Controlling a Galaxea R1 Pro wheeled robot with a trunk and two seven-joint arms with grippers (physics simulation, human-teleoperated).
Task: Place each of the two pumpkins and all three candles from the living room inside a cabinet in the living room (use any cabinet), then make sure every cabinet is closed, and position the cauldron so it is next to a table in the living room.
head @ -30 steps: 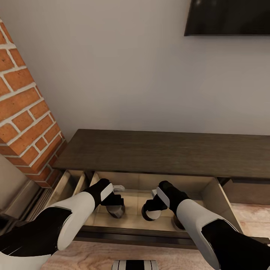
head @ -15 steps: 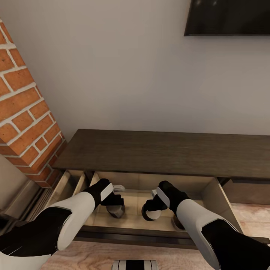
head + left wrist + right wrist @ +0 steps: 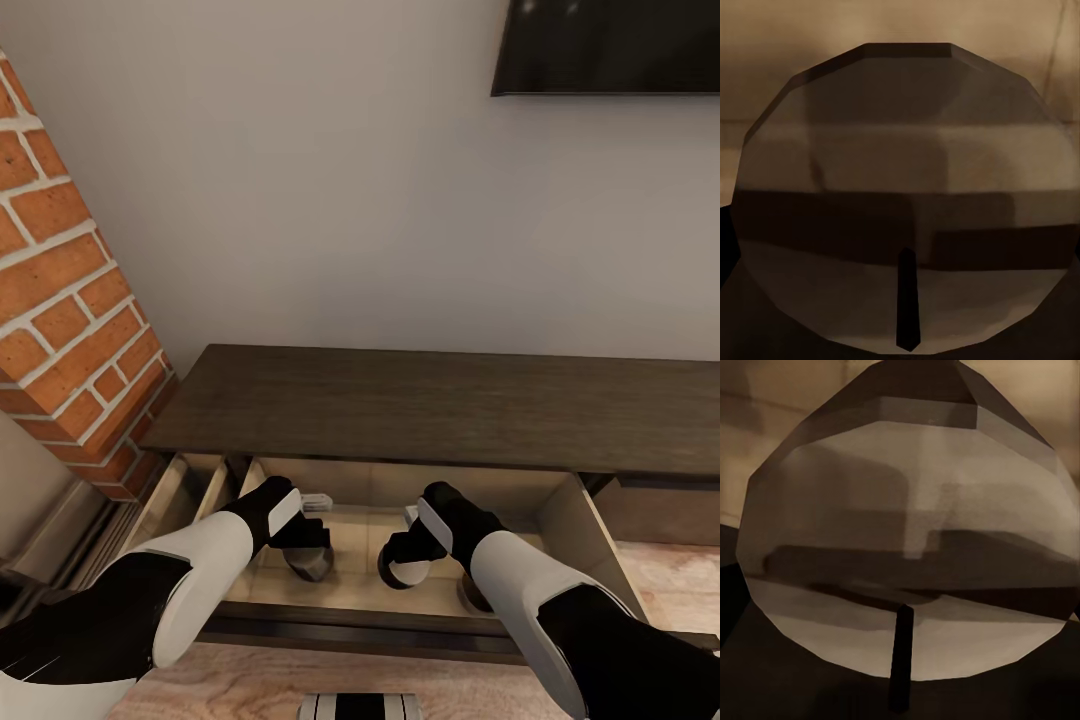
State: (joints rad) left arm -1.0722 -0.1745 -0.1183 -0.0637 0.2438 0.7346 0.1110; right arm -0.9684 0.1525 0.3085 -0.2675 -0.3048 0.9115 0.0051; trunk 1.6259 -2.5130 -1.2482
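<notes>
Candles (image 3: 312,562) under both grippers in open cabinet (image 3: 400,405) drawer; grip state unclear.

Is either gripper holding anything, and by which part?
Cannot tell. The left gripper is over one candle, the right gripper over another candle, in the drawer; fingers hidden.

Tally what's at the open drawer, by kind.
Candles: 2, one at the left gripper, one at the right gripper
Grippers: 2
Cabinet: 1
Total: 5
Dark shape by the right forearm: unclear, not counted.
</notes>
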